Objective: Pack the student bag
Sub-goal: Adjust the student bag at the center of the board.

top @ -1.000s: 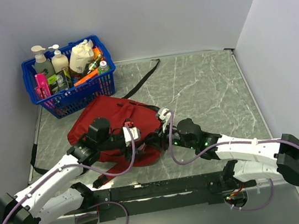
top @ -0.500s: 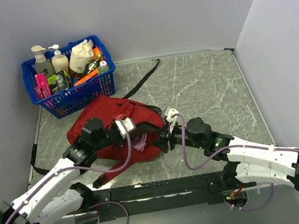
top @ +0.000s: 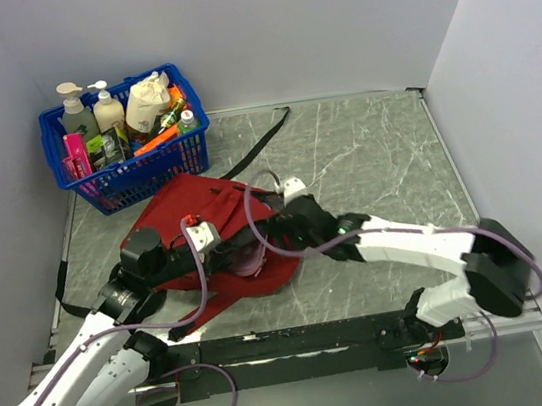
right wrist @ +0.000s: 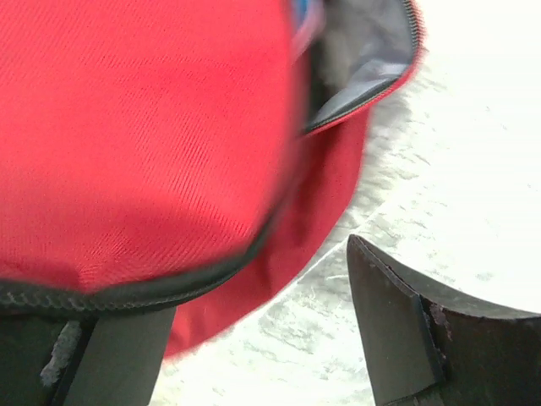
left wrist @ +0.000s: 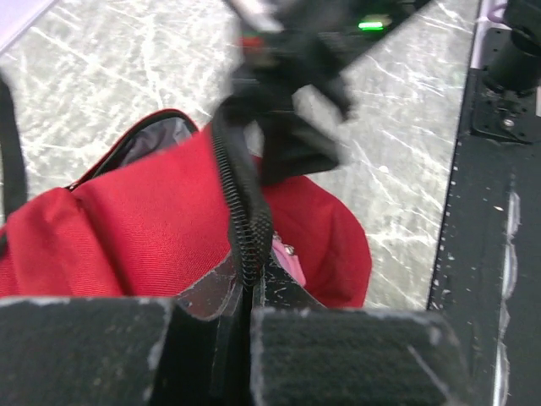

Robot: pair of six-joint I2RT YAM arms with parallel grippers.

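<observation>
Dark red student bag (top: 175, 204) lies slumped, its zipper seemingly open.

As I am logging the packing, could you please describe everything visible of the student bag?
The student bag is dark red woven fabric with black zippers and straps, lying slumped on the marbled table. Its main opening gapes, showing grey lining and something pink inside. The left fingers pinch its zipper edge; the right fingers stand open at its rim.

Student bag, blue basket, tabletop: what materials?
Student bag: matte dark red woven fabric, diagonal weave visible close up; its zipper looks like black plastic coil. Blue basket: glossy moulded plastic, lattice walls. Tabletop: grey veined marble look, slightly shiny; real stone or print, can't tell.
</observation>
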